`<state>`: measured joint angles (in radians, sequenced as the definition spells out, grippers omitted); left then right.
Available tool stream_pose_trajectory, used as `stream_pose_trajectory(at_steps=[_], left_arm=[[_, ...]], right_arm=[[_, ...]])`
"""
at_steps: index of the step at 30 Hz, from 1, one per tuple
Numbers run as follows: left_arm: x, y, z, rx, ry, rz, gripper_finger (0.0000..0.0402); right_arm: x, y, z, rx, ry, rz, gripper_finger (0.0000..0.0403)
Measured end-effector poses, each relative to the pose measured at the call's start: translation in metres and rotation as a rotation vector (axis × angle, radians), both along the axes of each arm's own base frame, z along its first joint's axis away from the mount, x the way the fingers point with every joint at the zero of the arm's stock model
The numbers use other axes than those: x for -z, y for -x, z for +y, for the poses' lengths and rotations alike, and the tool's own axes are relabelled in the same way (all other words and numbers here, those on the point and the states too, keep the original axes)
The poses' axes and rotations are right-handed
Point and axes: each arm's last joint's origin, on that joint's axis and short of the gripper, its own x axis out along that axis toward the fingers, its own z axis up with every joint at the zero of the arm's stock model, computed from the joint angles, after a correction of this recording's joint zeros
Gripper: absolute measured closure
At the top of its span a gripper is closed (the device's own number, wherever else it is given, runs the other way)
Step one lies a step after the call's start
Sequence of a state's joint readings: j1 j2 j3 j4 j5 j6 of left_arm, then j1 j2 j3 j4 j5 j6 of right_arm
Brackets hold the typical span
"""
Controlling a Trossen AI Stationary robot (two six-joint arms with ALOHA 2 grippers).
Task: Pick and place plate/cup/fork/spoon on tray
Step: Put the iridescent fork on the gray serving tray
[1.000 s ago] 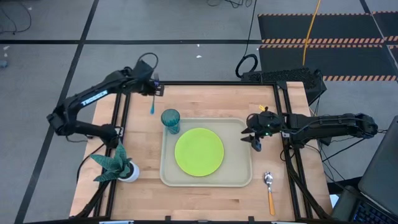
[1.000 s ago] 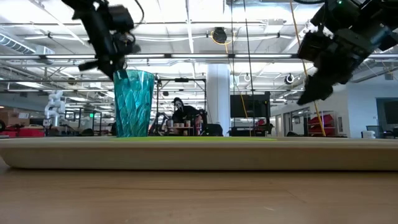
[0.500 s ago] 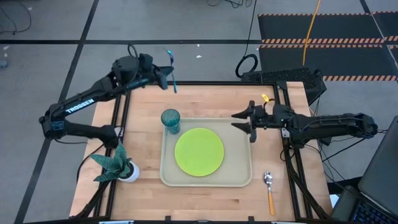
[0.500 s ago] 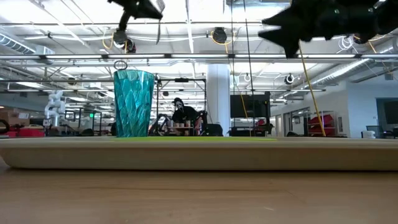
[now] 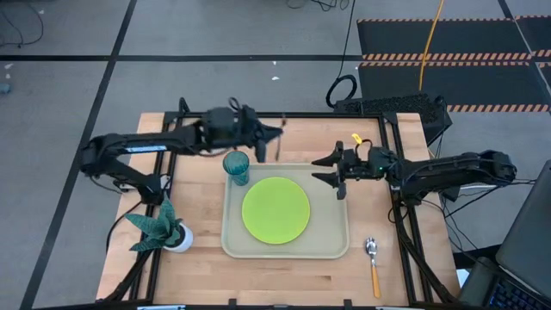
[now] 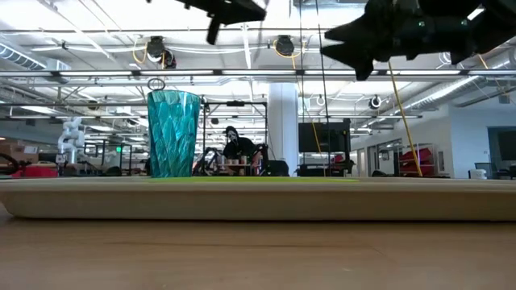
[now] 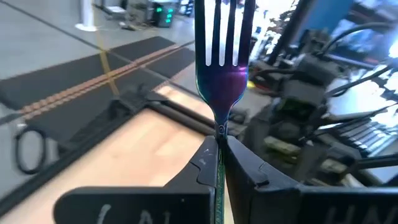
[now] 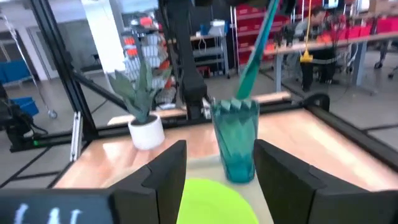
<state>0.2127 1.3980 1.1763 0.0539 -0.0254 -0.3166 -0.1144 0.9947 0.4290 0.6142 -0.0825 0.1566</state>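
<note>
My left gripper [image 5: 272, 138] hangs over the tray's far edge, just right of the cup, and is shut on the fork [image 7: 225, 37]. The fork's metal tines stick out beside the fingertips. The teal cup [image 5: 236, 166] stands upright in the far left corner of the beige tray [image 5: 336, 245]. The lime-green plate [image 5: 275, 209] lies flat in the tray's middle. The orange-handled spoon [image 5: 373, 263] lies on the table right of the tray. My right gripper [image 5: 327, 170] is open and empty above the tray's far right part, pointing at the cup [image 8: 236, 140]. My left gripper pinches the fork between its two fingers just behind the neck [image 7: 220, 135]. The fingers lie across the fork, so the tines [image 7: 225, 31] stick out to one side. The fork is lifted clear of table and tray. The rest of the handle shows between the fingers.
A teal leafy plant in a white pot [image 5: 164, 228] stands at the table's near left. A dark frame [image 5: 301, 115] runs along the table's far and side edges. Bare wood lies between the tray and the far edge.
My left gripper has carried the fork from the table's far left edge toward the right, over the tray's far edge beside the cup. The fork was about level and now slants handle-down. My right gripper has risen, tipped from pointing down to level, and moved a little left.
</note>
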Motion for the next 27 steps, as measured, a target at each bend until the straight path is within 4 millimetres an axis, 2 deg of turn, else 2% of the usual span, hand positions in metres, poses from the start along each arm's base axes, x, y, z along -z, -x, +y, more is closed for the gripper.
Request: stream_pose_trajectory(at_steps=[7,12,20,24,27], left_arm=[[0.028,-0.032,-0.02,0.036,0.11,0.003,0.0388],[0.048,-0.048,-0.035,0.051,0.169,0.048,0.0391],[0.093,-0.075,-0.049,-0.037,0.32,0.088,0.0387],[0.112,-0.09,-0.055,0.02,0.47,0.05,0.0391],[0.12,-0.099,-0.06,0.04,0.558,0.042,0.0391]], right_arm=[[0.016,-0.003,0.003,-0.013,-0.029,0.136,0.0222],[0.018,0.007,0.003,-0.007,-0.03,0.215,0.0222],[0.0,0.036,-0.001,0.036,-0.03,0.188,0.0222],[-0.009,0.044,0.0,0.036,0.006,0.133,0.0222],[-0.013,0.048,0.001,0.036,0.011,0.101,0.0222]])
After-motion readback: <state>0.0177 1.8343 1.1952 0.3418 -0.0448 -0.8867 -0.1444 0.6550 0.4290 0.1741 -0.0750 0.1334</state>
